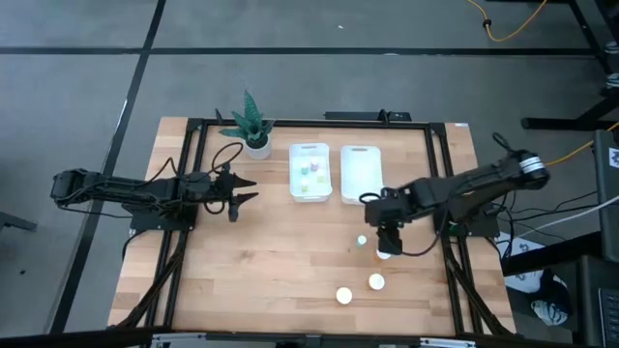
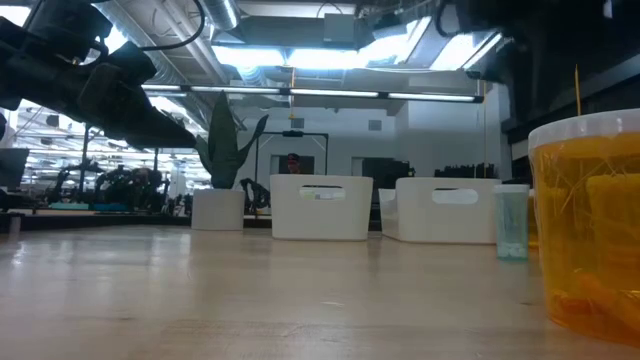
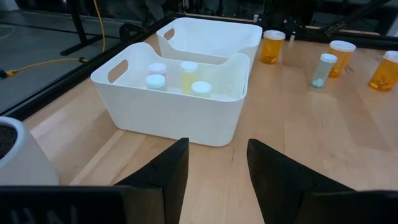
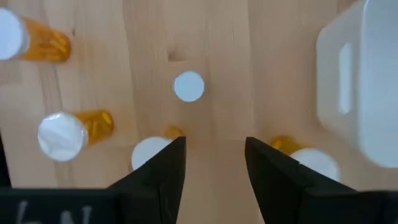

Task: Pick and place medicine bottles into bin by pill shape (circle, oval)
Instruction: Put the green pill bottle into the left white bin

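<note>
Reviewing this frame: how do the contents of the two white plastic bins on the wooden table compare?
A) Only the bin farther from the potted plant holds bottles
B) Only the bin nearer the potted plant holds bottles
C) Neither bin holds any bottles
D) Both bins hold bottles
B: the white plastic bin beside the potted plant holds several small white-capped bottles, while the other white plastic bin shows only its bare interior.
</note>
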### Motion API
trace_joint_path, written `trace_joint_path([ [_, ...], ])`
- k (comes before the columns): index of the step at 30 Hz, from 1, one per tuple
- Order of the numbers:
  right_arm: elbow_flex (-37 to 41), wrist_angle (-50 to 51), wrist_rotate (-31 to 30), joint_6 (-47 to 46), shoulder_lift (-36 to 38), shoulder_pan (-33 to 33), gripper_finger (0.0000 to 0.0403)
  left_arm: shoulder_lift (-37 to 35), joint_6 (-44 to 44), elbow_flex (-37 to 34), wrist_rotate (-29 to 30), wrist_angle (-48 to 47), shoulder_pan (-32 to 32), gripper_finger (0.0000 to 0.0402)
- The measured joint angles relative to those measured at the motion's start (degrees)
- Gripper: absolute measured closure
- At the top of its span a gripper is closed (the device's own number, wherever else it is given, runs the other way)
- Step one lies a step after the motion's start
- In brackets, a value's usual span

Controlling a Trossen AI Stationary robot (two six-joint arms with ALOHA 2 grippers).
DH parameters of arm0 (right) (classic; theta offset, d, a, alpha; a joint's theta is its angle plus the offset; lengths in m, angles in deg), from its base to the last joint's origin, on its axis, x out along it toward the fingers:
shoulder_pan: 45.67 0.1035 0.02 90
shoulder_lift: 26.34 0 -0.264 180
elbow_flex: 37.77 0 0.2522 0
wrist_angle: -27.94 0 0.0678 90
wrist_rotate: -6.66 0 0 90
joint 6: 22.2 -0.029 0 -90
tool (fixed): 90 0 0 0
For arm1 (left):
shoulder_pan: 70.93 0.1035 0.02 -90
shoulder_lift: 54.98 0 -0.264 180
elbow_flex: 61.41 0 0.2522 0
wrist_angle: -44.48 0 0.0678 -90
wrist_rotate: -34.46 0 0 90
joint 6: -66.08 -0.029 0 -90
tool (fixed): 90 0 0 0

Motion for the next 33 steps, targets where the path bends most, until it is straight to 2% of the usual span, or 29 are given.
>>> trace_joint_path([
  [4, 6.27, -5.38, 0.01, -2.1, 1.76, 0.58, 0.0235, 0.0, 0.0, 0.0, 0.0, 0.0, 0.01, 0.0246],
  [9, 9.52, -8.16, -0.01, -1.91, 1.74, 0.55, 0.0235, 0.0, 0.0, 0.0, 0.0, 0.0, 0.0, 0.0247],
  [19, 9.84, -11.44, -0.06, -1.52, 1.74, 0.45, 0.0235, 0.0, 0.02, 0.0, 0.02, -0.01, 0.01, 0.0246],
  [24, 9.84, -14.5, -0.99, 1.97, 1.72, 0.45, 0.0234, 0.0, 0.01, 0.0, 0.02, -0.02, 0.01, 0.0247],
  [27, 9.84, -16.69, -1.06, 1.02, 1.63, 0.42, 0.022, 0.0, 0.0, 0.0, 0.01, -0.02, 0.0, 0.0246],
  [33, 9.84, -18.12, -1.04, 0.7, 1.63, 0.42, 0.0163, 0.0, 0.02, 0.0, 0.0, -0.02, 0.0, 0.0247],
])
